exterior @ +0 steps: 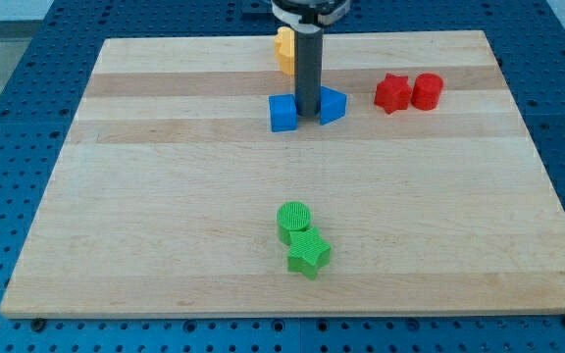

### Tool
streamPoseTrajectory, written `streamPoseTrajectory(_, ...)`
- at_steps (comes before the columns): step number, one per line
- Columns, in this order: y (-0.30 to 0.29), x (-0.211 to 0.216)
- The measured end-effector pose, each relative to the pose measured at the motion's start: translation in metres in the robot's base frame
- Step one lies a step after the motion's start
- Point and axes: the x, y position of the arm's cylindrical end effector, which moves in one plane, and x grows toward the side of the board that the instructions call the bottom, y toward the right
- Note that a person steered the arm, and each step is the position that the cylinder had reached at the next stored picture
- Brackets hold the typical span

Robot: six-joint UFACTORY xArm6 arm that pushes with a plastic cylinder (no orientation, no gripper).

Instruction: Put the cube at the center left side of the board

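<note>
The blue cube (pixel 282 113) sits on the wooden board (pixel 165 196) a little above the middle, in the view's upper centre. My tip (pixel 308 119) stands right at its right side, between it and a second blue block (pixel 331 105) of unclear shape. The rod rises from there to the view's top edge and partly hides a yellow block (pixel 283 49).
A red star block (pixel 391 93) and a red cylinder (pixel 427 90) lie at the upper right. A green cylinder (pixel 293 219) and a green star (pixel 308 253) touch each other at the lower centre.
</note>
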Motion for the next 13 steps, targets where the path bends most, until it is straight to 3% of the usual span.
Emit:
streamPoseTrajectory(4,-0.076,0.007)
streamPoseTrajectory(7,-0.101,-0.017)
streamPoseTrajectory(11,-0.173,0.04)
streamPoseTrajectory(13,-0.182,0.059)
